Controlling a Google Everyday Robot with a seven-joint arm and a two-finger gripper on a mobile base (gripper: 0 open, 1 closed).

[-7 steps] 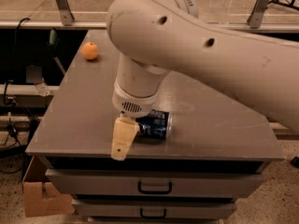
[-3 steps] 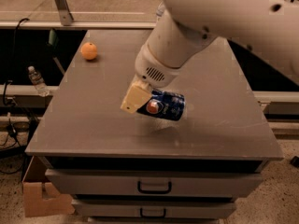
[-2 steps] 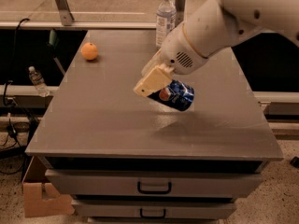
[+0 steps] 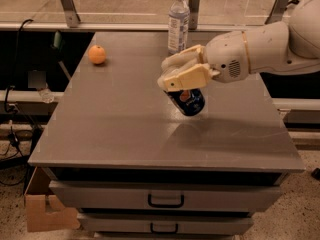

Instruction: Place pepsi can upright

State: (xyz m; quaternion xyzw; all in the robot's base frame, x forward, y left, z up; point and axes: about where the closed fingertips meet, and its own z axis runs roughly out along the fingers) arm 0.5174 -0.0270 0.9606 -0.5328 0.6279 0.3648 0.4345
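Currently claw (image 4: 169, 78) clamped on pepsi can (image 4: 188, 101), seemingly tilted above table (image 4: 110, 124); water bottle (image 4: 178, 21) close behind, orange (image 4: 97, 54) well left.

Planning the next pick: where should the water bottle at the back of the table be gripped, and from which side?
Grip the water bottle around its straight middle, coming level from the front: it stands upright at the back edge of the table, a rail close behind. The pincer is over mid-table, shut on the tilted pepsi can.

Only round logo legible, on pepsi can (image 4: 188, 103) gripped by tool (image 4: 176, 79) above table (image 4: 120, 129).
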